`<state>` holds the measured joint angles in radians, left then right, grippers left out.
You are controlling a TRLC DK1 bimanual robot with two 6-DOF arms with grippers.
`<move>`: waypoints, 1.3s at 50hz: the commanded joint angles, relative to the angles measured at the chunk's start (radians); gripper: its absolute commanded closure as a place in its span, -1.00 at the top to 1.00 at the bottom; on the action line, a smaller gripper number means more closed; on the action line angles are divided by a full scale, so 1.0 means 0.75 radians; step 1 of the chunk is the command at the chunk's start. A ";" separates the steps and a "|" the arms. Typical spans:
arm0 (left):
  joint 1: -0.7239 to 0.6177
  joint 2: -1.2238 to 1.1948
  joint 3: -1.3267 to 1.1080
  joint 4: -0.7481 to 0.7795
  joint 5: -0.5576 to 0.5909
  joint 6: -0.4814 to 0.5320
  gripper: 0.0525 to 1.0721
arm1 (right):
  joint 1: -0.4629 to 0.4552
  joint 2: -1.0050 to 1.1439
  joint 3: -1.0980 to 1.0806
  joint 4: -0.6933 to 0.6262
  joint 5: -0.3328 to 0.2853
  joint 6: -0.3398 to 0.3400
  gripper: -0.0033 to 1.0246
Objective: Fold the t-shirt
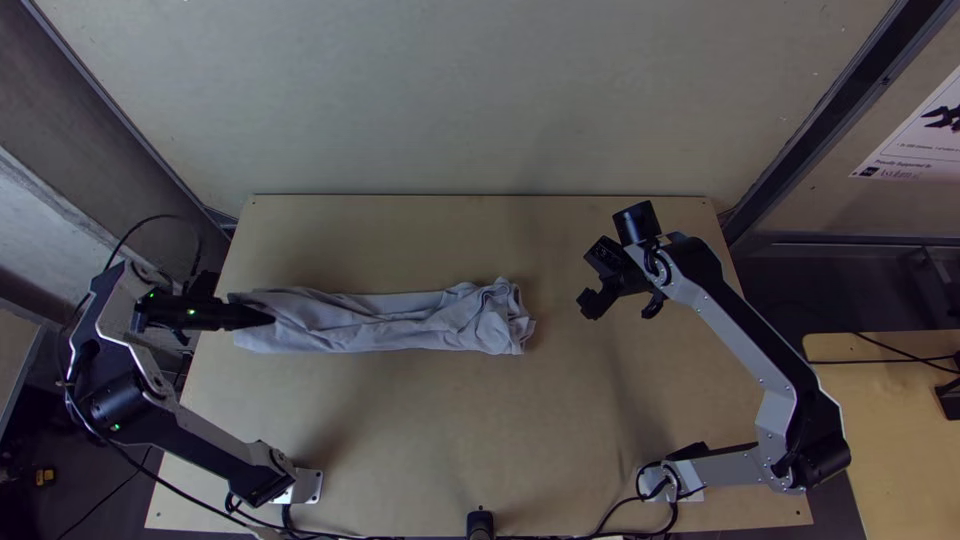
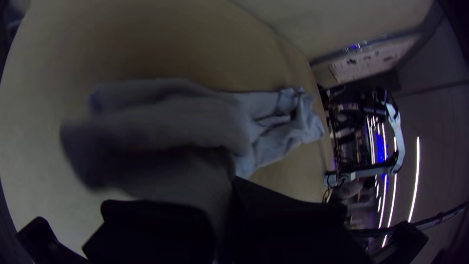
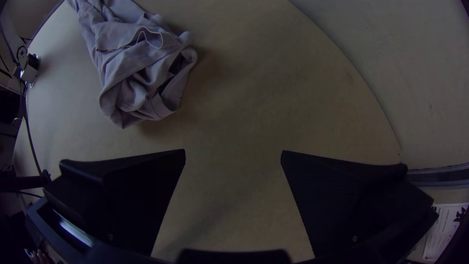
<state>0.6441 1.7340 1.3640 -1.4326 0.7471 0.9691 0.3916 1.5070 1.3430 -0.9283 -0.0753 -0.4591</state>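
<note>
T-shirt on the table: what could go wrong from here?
The t-shirt lies in a long strip, and the left gripper holds one end; a pull there might drag the whole strip rather than fold it.
The far end is bunched with loose openings, so the open right gripper could pinch just one layer.
The strip is wrinkled along its length, so folding it now would probably trap creases.

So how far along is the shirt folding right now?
Partway, it seems. Already done: the t-shirt lies in a long, narrow strip, though wrinkled and bunched at the end nearer the right arm. In hand: the opposite end, with the left gripper's jaws shut on it. The right gripper is open and holds nothing. Left, probably: straightening the bunched end and folding the strip shorter.
</note>
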 commanded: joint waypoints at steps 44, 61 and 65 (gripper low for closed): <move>-1.047 0.001 0.257 0.208 0.206 -0.693 -0.95 | 0.016 -0.148 -0.081 -0.014 0.033 0.062 0.76; -1.327 0.165 0.460 0.415 0.209 -0.992 -0.95 | -0.003 -0.152 -0.087 -0.014 0.041 0.062 0.76; -1.370 0.210 0.513 0.440 0.206 -1.034 -0.95 | -0.011 -0.152 -0.087 -0.014 0.041 0.062 0.76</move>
<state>-0.3489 1.8519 1.6901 -1.1175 0.8799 0.2581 0.3939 1.4124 1.3014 -0.9283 -0.0521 -0.4255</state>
